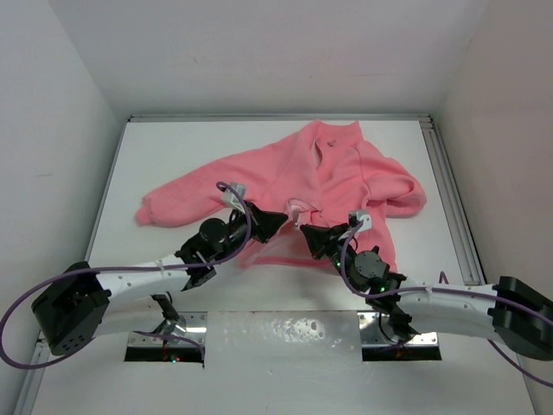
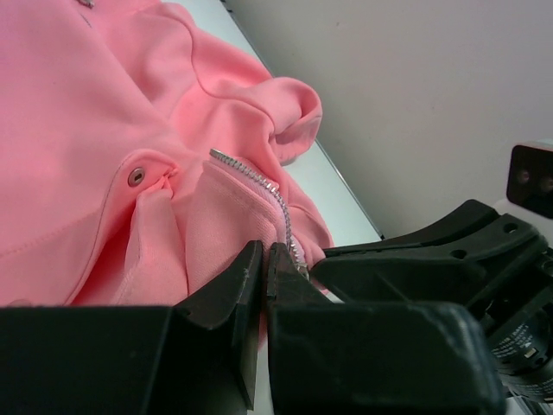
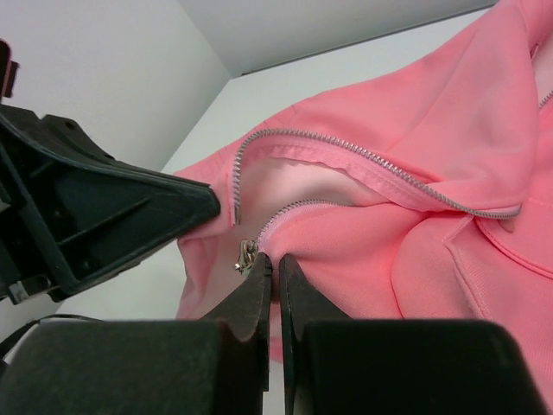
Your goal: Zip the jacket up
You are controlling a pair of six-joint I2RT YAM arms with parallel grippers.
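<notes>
Top external, jacket [image 1: 346,173]: spread on the white table [image 1: 173,156], collar on the far side.
Top external, arms: both reach forward and inward; left gripper [image 1: 278,221] and right gripper [image 1: 308,232] meet at the jacket's near hem.
Left wrist, left gripper: fingers pressed together, pinching jacket fabric beside the zipper teeth [image 2: 259,181].
Right wrist, right gripper: fingers closed on the jacket's edge, just beside the metal pull [image 3: 246,257].

Robotics laboratory test cell. A white worktop [image 1: 173,156] is enclosed by plain white walls [image 1: 259,52] on its far, left and right sides. An aluminium rail [image 1: 454,199] runs along its right edge. The cabled left arm [image 1: 138,279] and right arm [image 1: 441,299] are mounted by a metal plate [image 1: 285,333] at its near edge.
</notes>
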